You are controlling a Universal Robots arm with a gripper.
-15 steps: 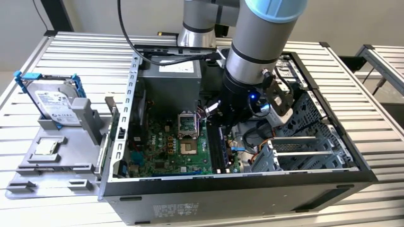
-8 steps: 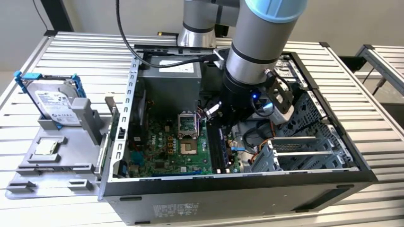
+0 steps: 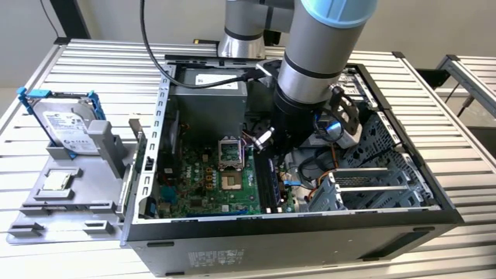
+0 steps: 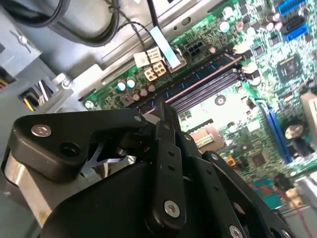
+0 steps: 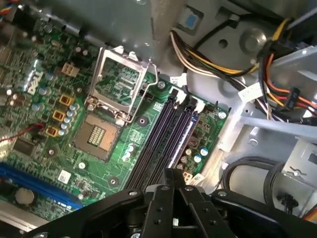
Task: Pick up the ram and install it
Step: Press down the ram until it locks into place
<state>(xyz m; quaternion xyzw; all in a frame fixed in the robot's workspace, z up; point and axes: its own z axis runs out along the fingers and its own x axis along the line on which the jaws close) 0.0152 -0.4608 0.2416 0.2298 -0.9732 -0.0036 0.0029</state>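
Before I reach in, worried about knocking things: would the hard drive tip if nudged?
Likely stiff and heavy: the hard drive looks metal-cased. It stands on edge in the grey holder, so a nudge might tip it.

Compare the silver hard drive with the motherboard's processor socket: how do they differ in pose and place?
The hard drive stands nearly upright in a blue bracket; the processor socket lies flat. The hard drive sits outside the computer case, the processor socket inside it. Both show bare metal.
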